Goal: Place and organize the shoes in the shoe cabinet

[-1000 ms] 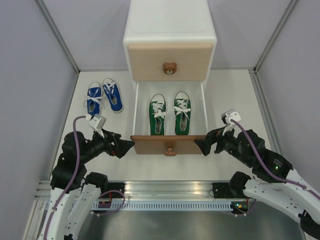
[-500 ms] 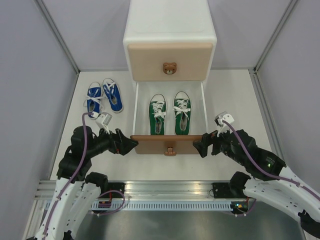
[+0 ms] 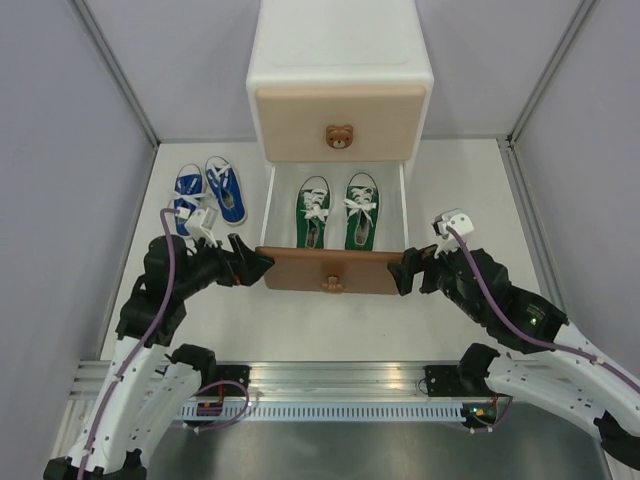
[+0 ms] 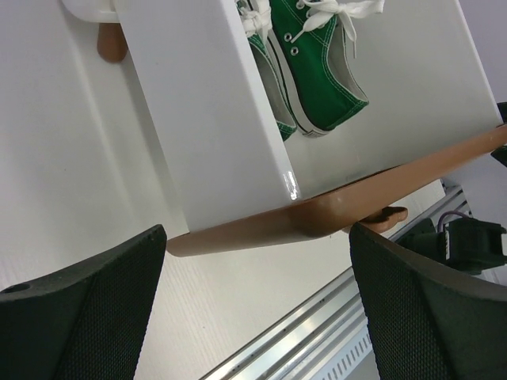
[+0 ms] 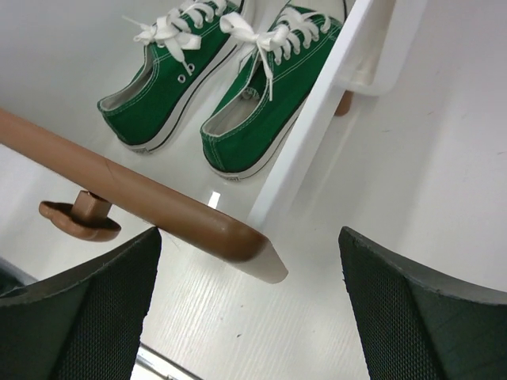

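The white shoe cabinet [image 3: 340, 50] stands at the back with its beige upper drawer [image 3: 340, 125] shut. Its brown lower drawer front [image 3: 330, 270] is pulled out, and the pair of green sneakers [image 3: 338, 210] lies inside; they also show in the right wrist view [image 5: 238, 111] and the left wrist view [image 4: 317, 71]. The blue sneakers [image 3: 208, 192] lie on the table left of the drawer. My left gripper [image 3: 258, 266] is open at the drawer front's left end [image 4: 238, 233]. My right gripper [image 3: 398, 272] is open at its right end [image 5: 230, 237].
Grey walls close in the table [image 3: 470, 190] on both sides. The metal rail [image 3: 340, 385] with the arm bases runs along the near edge. The bear-face knob [image 3: 331, 284] sticks out of the lower drawer front toward the rail.
The lower drawer has slid back toward the cabinet with the green sneakers in it. Both grippers moved forward with the drawer front's ends.
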### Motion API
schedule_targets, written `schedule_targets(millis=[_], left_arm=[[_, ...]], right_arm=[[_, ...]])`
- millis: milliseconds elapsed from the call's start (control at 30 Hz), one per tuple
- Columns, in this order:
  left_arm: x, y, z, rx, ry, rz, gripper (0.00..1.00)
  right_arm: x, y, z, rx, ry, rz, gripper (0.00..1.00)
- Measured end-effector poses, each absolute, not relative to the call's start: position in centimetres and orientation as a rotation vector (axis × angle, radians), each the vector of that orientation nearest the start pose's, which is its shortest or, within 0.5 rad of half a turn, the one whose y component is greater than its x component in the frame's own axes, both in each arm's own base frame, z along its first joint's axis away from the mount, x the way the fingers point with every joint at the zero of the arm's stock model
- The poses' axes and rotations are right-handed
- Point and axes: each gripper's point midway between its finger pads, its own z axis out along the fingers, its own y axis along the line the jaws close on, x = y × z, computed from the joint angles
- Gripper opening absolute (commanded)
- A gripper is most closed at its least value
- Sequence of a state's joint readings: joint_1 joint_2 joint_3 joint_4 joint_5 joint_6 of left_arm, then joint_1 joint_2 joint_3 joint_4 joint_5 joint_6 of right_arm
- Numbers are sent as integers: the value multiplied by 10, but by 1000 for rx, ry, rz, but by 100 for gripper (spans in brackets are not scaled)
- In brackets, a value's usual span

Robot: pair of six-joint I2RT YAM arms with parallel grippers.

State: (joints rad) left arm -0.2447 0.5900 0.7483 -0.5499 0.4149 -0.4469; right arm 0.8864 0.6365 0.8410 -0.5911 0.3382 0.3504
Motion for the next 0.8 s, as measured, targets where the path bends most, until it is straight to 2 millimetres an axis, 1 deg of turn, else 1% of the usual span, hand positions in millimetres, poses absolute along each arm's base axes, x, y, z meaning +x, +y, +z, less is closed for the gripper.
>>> schedule_targets(millis=[200, 367, 467, 633, 800], left_arm=[[217, -144, 237, 43, 2029, -859, 99], [229, -147, 238, 29, 2028, -848, 99], [244, -145, 241, -6, 2018, -818, 100], [266, -145, 237, -54, 2029, -788, 100], [288, -150, 234, -83, 2042, -777, 100]], right_arm=[[213, 154, 266, -222, 1896, 369, 96], [228, 154, 271, -199, 1875, 296, 96], [238, 157, 270, -191, 1869, 251, 96], [256, 162, 256, -194, 1890, 159, 96], [279, 154, 251, -136, 1890, 91, 96]])
